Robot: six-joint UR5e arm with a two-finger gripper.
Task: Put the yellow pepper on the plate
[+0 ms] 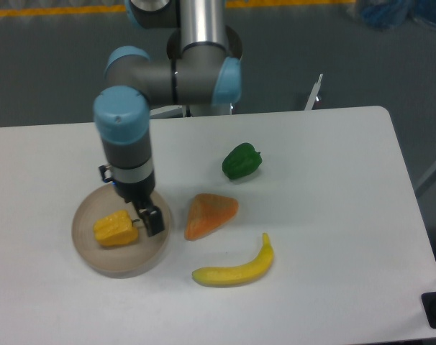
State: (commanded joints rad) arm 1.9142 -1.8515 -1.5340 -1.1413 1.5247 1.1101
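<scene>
Already the yellow pepper lies inside the plate, which sits at about eight o'clock on the bench. My fingers are at the pepper's three o'clock side, well above it and open. To finish well, I judge I should stay open and keep clear of the pepper. Further right lie an orange wedge, a banana and a green pepper. No writing is readable.
</scene>
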